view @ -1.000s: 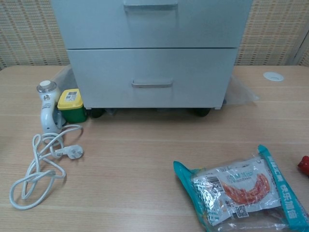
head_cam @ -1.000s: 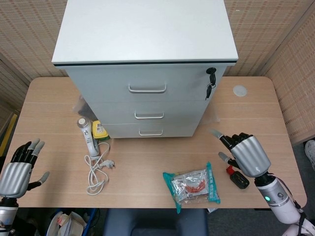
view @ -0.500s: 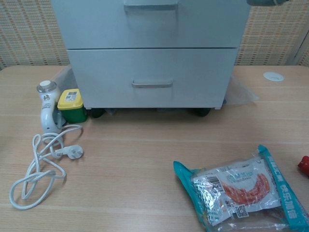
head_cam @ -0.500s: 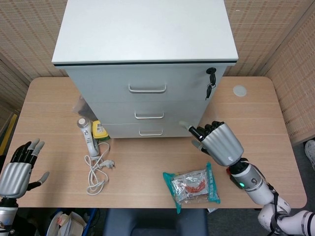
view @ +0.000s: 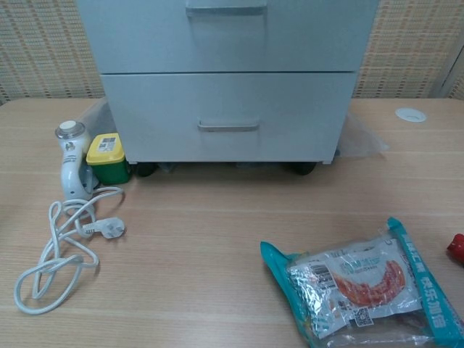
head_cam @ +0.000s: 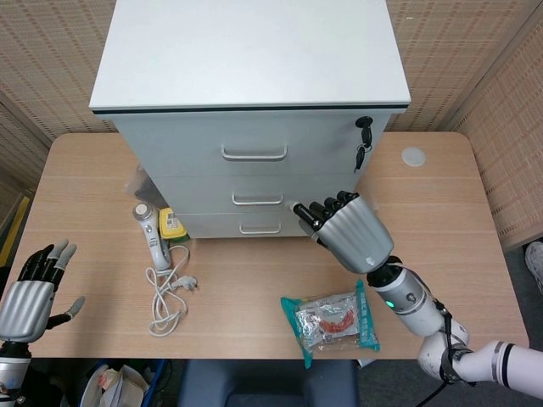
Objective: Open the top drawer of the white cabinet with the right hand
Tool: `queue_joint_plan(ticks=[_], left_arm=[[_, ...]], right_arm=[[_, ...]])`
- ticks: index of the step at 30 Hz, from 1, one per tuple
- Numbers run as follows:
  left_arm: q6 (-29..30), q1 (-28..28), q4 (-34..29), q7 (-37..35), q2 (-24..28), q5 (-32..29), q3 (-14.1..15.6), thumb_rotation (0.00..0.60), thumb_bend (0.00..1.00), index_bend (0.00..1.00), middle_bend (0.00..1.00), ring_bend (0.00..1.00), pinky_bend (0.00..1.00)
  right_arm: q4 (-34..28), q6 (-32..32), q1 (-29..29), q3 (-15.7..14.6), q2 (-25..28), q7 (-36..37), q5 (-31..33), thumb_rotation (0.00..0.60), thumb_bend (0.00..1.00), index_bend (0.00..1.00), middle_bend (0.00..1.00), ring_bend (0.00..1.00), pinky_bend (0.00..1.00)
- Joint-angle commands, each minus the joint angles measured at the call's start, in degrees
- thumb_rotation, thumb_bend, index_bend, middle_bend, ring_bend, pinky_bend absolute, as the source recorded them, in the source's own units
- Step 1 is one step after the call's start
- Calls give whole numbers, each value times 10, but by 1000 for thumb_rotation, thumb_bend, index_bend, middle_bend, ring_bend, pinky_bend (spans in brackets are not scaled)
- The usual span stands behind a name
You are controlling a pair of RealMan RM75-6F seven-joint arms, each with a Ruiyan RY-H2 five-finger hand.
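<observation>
The left robot hand (head_cam: pixel 25 298) hovers at the near left edge of the surface (head_cam: pixel 93 170), fingers apart, grasping nothing and well apart from everything else. Just right of it, a white handheld appliance (head_cam: pixel 151 233) lies with its cord and plug (head_cam: pixel 170 292) coiled toward the near edge, and a small yellow-lidded green box (head_cam: pixel 172 224) sits touching the cabinet's base.

The white cabinet (head_cam: pixel 250 68) stands at the back middle, all drawers closed. The top drawer (head_cam: pixel 246 153) carries a curved metal handle (head_cam: pixel 254 153), with a lock and hanging keys (head_cam: pixel 363 140) at its right end.

The step in hand looks like the approach: the right robot hand (head_cam: pixel 344 231) is raised in front of the cabinet's lower right, fingers curled and mostly closed, holding nothing, and not yet at the handle. The next move calls for lifting and shifting it left to hook fingers under the handle, then pulling straight toward the robot.

A teal snack packet (head_cam: pixel 331 320) lies below the right arm, in the drawer's pull path only at surface level. A small white disc (head_cam: pixel 413 156) sits far right. The keys hang near the handle and could be brushed.
</observation>
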Motion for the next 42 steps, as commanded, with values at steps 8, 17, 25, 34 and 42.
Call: queue_joint_plan(ticks=[8, 17, 25, 34, 42], left_arm=[[-4, -4, -1, 2, -1, 1, -1, 600, 249, 0, 0, 0, 92], [-11, -7, -3, 6, 0, -3, 0, 600, 249, 0, 0, 0, 92], [-12, -8, -12, 11, 4, -5, -1, 600, 249, 0, 0, 0, 92], [-16, -9, -15, 14, 7, -9, 0, 600, 249, 0, 0, 0, 92], [-18, -10, -19, 15, 9, -12, -1, 600, 249, 0, 0, 0, 92]], right_arm=[[8, 18, 25, 24, -22, -50, 17, 600, 279, 423, 869, 951, 1000], [31, 23, 55, 44, -43, -64, 38, 600, 263, 423, 869, 950, 1000], [58, 26, 87, 61, -66, -67, 58, 600, 190, 441, 869, 950, 1000], [95, 21, 117, 67, -80, -69, 76, 600, 203, 479, 869, 951, 1000], [135, 26, 140, 70, -98, -61, 92, 600, 210, 506, 869, 953, 1000]])
